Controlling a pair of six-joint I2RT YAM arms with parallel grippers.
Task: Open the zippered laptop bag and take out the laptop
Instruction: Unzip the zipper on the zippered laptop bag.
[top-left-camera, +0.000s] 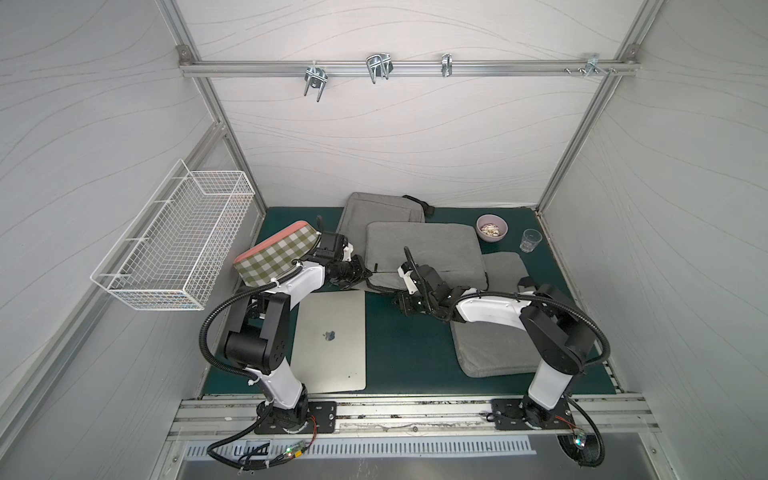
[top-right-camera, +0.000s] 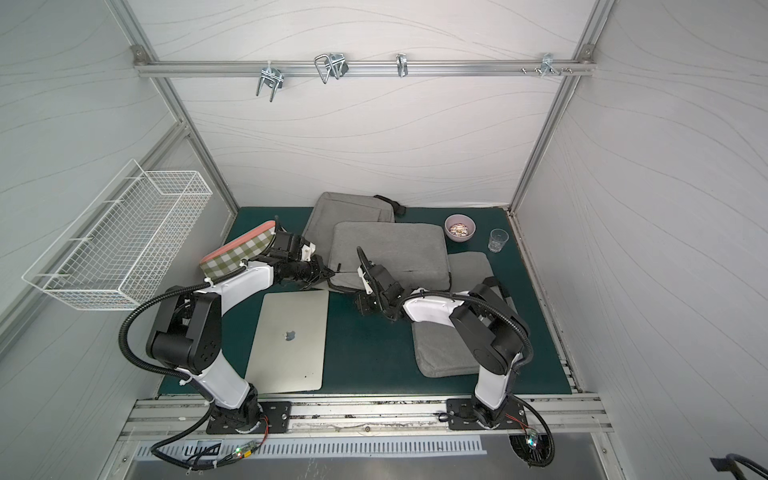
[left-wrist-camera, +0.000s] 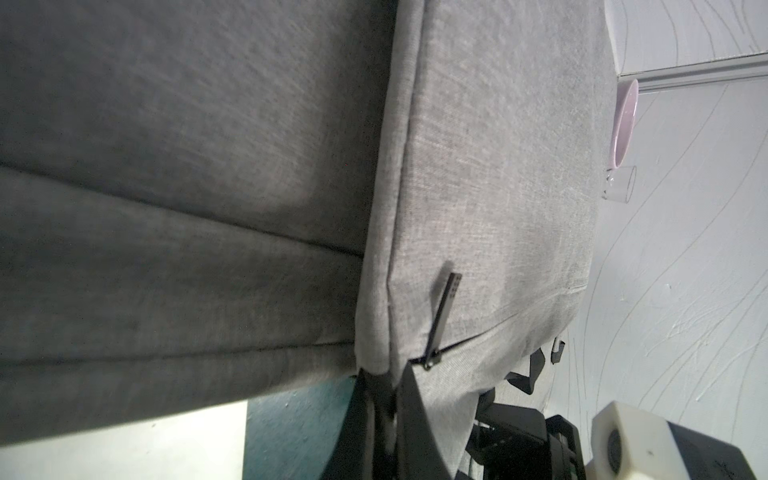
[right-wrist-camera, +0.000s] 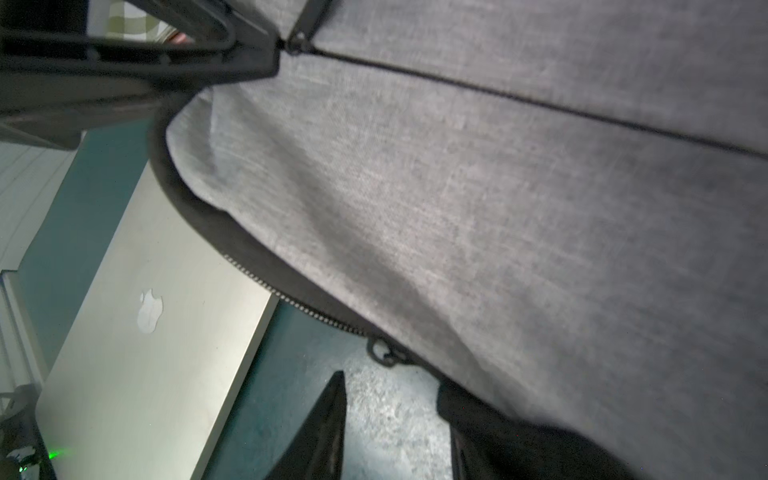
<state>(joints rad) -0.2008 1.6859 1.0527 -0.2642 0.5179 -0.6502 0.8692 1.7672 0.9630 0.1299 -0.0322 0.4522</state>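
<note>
— At the near edge of the grey laptop bag (top-left-camera: 424, 249), mid-mat, where do we take hold?
— By the main zip's slider (right-wrist-camera: 384, 353), we judge. The cloth looks soft and padded, likely to sag, so our left gripper (left-wrist-camera: 384, 386), clamped on the bag's corner, gives us something to pull against.
— And our right gripper (right-wrist-camera: 390, 382)?
— Fingers (right-wrist-camera: 328, 424) apart, nothing between them, just short of that slider (the long pull (left-wrist-camera: 442, 316) on top we take for a front pocket's).
— The silver laptop (top-left-camera: 332, 336)?
— Flat on the green mat (top-left-camera: 407, 345) beside our left arm (top-left-camera: 307, 282), outside any bag; stiff, smooth, probably slippery, best lifted by an edge.
— What escapes us?
— Whether the bag holds anything: only bare zip teeth (right-wrist-camera: 291, 301) and dark lining (right-wrist-camera: 199, 208) show. Our right arm (top-left-camera: 490, 309) hides part of another grey sleeve (top-left-camera: 494, 349).
</note>
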